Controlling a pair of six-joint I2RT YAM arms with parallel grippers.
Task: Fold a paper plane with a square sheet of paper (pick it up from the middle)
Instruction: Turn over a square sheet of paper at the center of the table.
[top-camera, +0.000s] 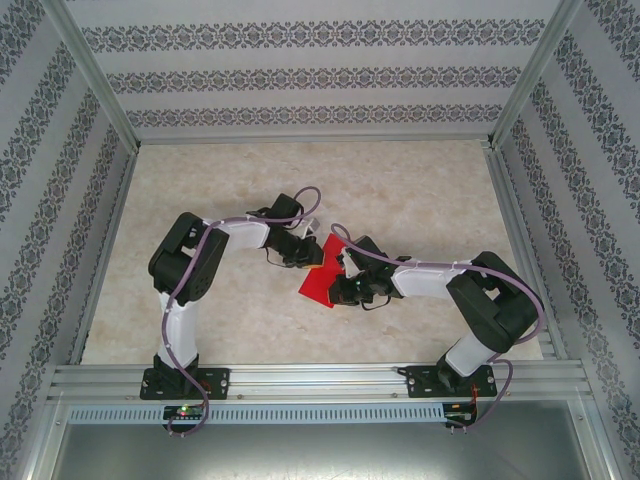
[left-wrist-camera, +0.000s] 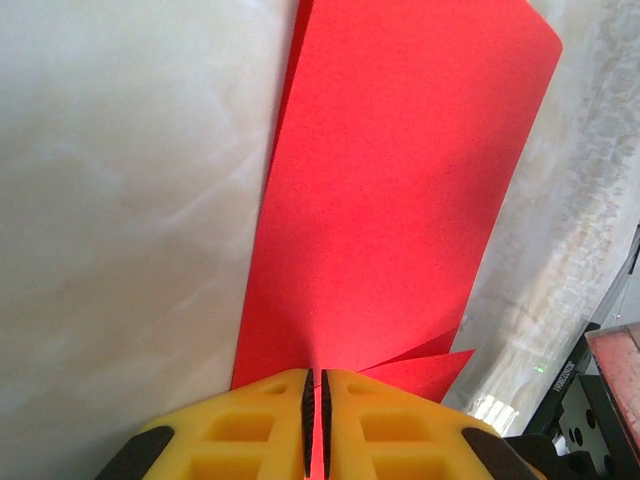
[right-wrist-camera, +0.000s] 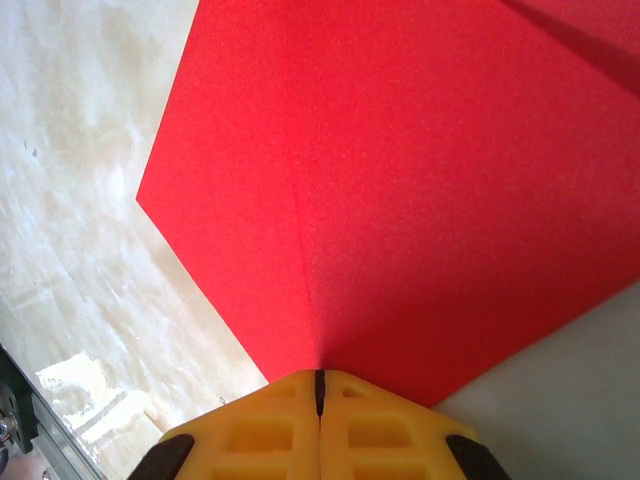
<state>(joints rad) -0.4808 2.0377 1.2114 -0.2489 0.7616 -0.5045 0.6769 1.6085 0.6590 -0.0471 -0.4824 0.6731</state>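
The square sheet of paper (top-camera: 320, 274) is bright red and held just above the marble table, between my two grippers. My left gripper (top-camera: 306, 254) is at its far left edge. In the left wrist view its yellow fingers (left-wrist-camera: 250, 430) are slightly open at the sheet (left-wrist-camera: 400, 190), and a second folded layer (left-wrist-camera: 430, 372) sticks out at the lower right. My right gripper (top-camera: 346, 282) is at the sheet's near right side. In the right wrist view that gripper (right-wrist-camera: 320, 378) is shut on the paper (right-wrist-camera: 430, 190), and a crease runs up from the jaws.
Aluminium rails (top-camera: 320, 378) frame the table (top-camera: 400, 190) on all sides, and patterned walls (top-camera: 300, 80) stand behind and beside it. Part of the left arm appears at the left wrist view's lower right. The near rail (right-wrist-camera: 20, 425) lies at the right wrist view's lower left.
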